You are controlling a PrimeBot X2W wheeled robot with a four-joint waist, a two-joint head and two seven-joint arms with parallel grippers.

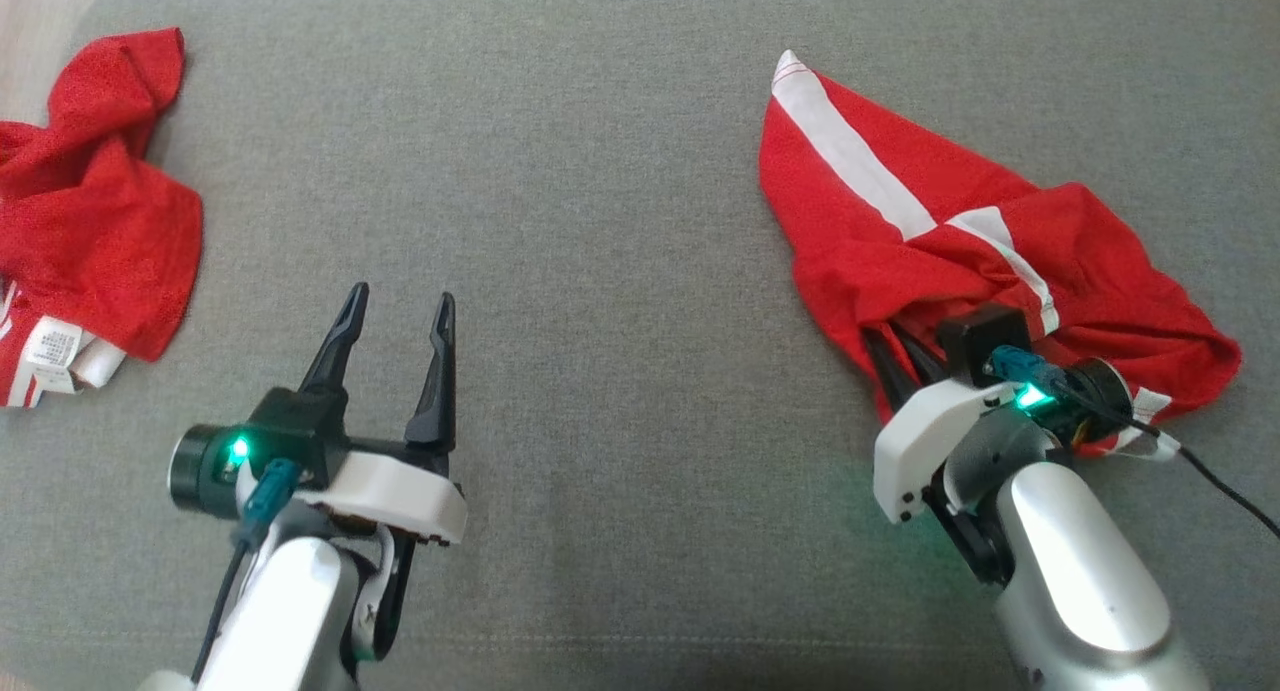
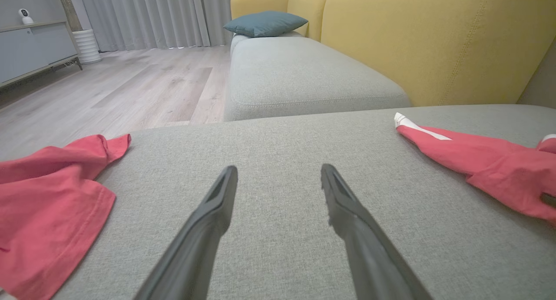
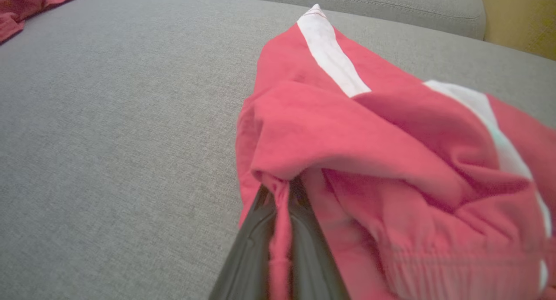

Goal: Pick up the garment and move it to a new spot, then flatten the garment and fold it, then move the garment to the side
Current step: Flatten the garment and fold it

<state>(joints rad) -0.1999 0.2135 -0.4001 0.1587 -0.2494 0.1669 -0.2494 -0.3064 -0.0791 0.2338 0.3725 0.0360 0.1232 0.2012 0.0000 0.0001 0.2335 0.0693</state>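
Lower right, head view: right gripper clenched on a fold of the red garment; looks like the repositioning step. Left gripper released, idle. Next likely calls for releasing it on the grey seat.

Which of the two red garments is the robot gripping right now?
The white-striped garment on the robot's right: the right gripper is shut on its edge. The other red garment lies untouched at far left, beyond the open left gripper.

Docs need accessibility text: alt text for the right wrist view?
The right tool is shut on a fold of the striped red garment, crumpled on a grey sofa cushion. More red cloth lies at the upper left corner.
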